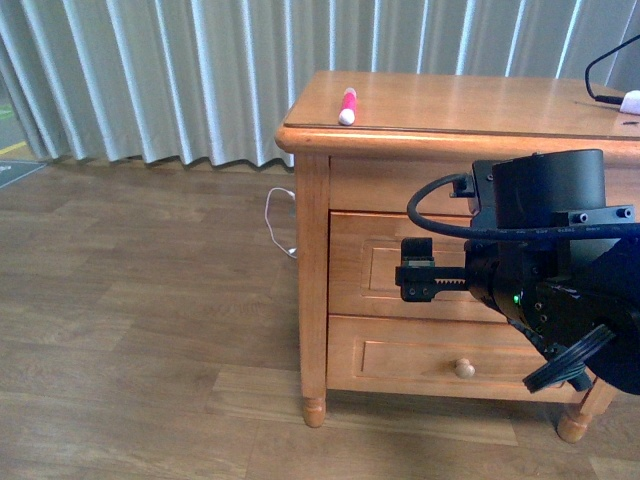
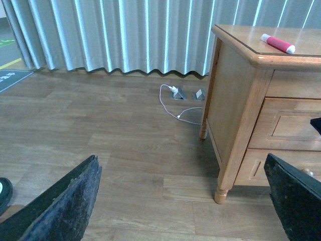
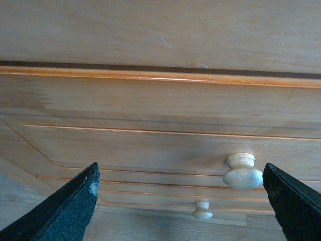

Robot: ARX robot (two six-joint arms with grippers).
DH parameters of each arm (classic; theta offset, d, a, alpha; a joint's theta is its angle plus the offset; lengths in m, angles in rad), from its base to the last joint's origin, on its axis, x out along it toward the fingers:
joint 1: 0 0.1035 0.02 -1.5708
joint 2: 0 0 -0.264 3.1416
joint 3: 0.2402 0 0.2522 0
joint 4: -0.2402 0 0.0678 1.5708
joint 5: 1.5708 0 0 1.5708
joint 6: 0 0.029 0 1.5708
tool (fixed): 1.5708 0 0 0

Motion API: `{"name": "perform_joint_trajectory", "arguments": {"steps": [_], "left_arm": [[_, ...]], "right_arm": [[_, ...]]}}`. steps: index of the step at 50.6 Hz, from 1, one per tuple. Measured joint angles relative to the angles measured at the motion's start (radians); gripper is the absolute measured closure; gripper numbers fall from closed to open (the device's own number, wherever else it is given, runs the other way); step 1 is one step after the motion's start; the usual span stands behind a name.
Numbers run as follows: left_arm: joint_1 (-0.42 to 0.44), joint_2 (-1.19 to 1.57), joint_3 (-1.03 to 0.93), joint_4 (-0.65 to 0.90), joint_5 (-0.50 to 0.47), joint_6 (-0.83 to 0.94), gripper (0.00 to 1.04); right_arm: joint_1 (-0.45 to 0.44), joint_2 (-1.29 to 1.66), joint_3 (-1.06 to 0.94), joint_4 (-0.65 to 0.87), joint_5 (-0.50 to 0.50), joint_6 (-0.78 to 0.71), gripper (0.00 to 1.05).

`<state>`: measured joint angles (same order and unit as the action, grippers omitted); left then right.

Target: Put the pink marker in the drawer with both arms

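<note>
The pink marker (image 1: 347,105) lies on the top of the wooden nightstand (image 1: 312,260), near its left front edge; it also shows in the left wrist view (image 2: 277,43). The upper drawer (image 1: 385,262) is closed. My right gripper (image 1: 417,279) is open and empty, hovering just in front of that drawer. In the right wrist view (image 3: 180,206) its jaws are spread wide, and the drawer's pale knob (image 3: 242,171) sits close to one finger. My left gripper (image 2: 180,211) is open and empty above the floor, left of the nightstand. The left arm is out of the front view.
A lower drawer with its own knob (image 1: 464,368) is closed too. A white adapter with a black cable (image 1: 629,100) lies on the nightstand's far right. A white cable (image 2: 173,103) loops on the wood floor by the curtain (image 1: 150,70).
</note>
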<state>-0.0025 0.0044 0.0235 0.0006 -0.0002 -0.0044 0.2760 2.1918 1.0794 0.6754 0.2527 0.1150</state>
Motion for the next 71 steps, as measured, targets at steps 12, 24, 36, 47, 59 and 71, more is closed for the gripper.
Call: {"name": "perform_joint_trajectory", "arguments": {"steps": [12, 24, 36, 47, 59, 71], "left_arm": [[0.0, 0.0, 0.0, 0.0, 0.0, 0.0, 0.06], [0.0, 0.0, 0.0, 0.0, 0.0, 0.0, 0.06], [0.0, 0.0, 0.0, 0.0, 0.0, 0.0, 0.06], [0.0, 0.0, 0.0, 0.0, 0.0, 0.0, 0.06], [0.0, 0.0, 0.0, 0.0, 0.0, 0.0, 0.06], [0.0, 0.0, 0.0, 0.0, 0.0, 0.0, 0.06]], "right_arm": [[-0.034, 0.059, 0.041, 0.0, 0.0, -0.011, 0.09], [-0.046, 0.093, 0.07, 0.0, 0.003, -0.025, 0.09], [-0.052, 0.111, 0.082, -0.002, 0.006, -0.03, 0.09], [-0.063, 0.114, 0.084, -0.006, 0.004, -0.033, 0.43], [-0.072, 0.114, 0.084, -0.011, 0.015, -0.038, 0.79], [-0.072, 0.114, 0.084, -0.016, 0.015, -0.035, 0.8]]}}
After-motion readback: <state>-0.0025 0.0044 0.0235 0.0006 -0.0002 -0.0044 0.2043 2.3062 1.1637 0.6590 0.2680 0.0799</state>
